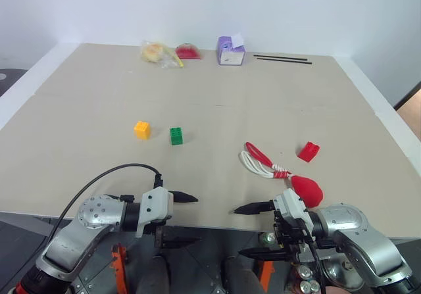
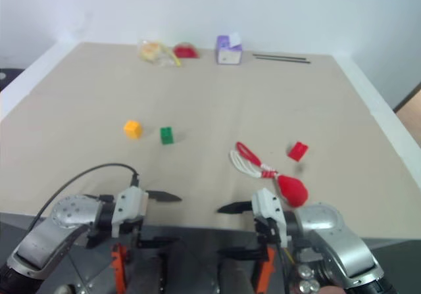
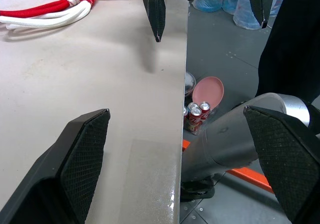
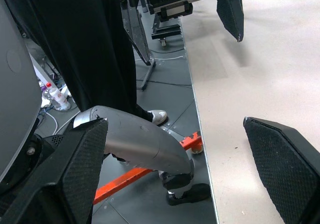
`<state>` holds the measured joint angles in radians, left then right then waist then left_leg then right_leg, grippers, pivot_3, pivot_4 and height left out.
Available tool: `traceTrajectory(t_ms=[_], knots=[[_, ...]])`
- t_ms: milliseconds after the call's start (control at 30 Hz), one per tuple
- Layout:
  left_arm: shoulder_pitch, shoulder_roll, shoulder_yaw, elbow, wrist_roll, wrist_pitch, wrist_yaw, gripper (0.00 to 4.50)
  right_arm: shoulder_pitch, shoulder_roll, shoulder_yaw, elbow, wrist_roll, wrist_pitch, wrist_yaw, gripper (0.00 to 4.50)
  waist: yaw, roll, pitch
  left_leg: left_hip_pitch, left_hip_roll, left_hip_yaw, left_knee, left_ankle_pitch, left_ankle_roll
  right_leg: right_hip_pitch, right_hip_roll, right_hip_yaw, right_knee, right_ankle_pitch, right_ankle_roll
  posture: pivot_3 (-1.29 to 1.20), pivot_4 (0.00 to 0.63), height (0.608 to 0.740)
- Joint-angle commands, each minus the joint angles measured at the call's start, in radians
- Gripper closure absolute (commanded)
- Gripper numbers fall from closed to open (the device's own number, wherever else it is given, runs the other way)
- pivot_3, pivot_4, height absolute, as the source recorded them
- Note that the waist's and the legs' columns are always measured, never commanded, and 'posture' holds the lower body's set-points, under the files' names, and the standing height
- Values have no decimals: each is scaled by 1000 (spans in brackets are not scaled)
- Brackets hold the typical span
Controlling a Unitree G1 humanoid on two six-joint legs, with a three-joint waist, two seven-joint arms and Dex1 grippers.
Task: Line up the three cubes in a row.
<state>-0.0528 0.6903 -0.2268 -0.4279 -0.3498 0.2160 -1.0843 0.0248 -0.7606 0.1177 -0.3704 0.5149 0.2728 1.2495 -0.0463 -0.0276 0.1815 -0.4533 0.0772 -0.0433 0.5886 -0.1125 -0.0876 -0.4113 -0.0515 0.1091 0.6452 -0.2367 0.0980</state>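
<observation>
We have the left gripper hanging at the near edge of the table, fingers spread wide, one over the tabletop and one out past the edge, and nothing between them. Across from it the right gripper mirrors the pose, its tips turned toward the left one, jaws just as wide and just as empty. Neither claw touches a cube; both straddle the edge, which reads to us as a ready stance ahead of the first reach.

Moving outward from the right claw, the red bulb lies just beside it near the front edge, its red-and-white cord looping away toward the table's middle. Just beyond that, toward the right edge, sits the red cube, lying tilted.

Out from the left claw, well apart from it, the green cube and the orange-yellow cube stand close together left of centre, already roughly side by side. We judge the red one the stray, so the row likely forms beside the green.

Along the far edge rest the purple-and-white box, two black sticks and some bagged items, all well clear of the work.
</observation>
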Motion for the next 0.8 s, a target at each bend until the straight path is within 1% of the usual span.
traceTrajectory(t_ms=[33,600,700,800], knots=[[-7,-3,10,-11,-11,-12,-5,62,-2,-7,-15,-42,13,-9,5,0,0,0,0,0,0,0,0,0,0,0,0,0,0,0,0,0,150,740],[-25,-26,6,4,-16,-18,-13,62,-43,-9,-11,-29,3,-9,19,0,0,0,0,0,0,0,0,0,0,-1,0,0,0,0,0,0,150,740],[-56,-67,15,9,-31,8,26,62,-67,-8,-13,-25,-13,-4,-1,0,0,0,0,0,0,0,0,0,0,0,0,0,0,0,0,0,150,740],[-132,-142,32,33,-43,54,102,62,-176,-12,-23,7,-30,67,-56,0,0,0,0,0,0,0,1,0,0,1,0,0,0,0,0,0,150,740]])
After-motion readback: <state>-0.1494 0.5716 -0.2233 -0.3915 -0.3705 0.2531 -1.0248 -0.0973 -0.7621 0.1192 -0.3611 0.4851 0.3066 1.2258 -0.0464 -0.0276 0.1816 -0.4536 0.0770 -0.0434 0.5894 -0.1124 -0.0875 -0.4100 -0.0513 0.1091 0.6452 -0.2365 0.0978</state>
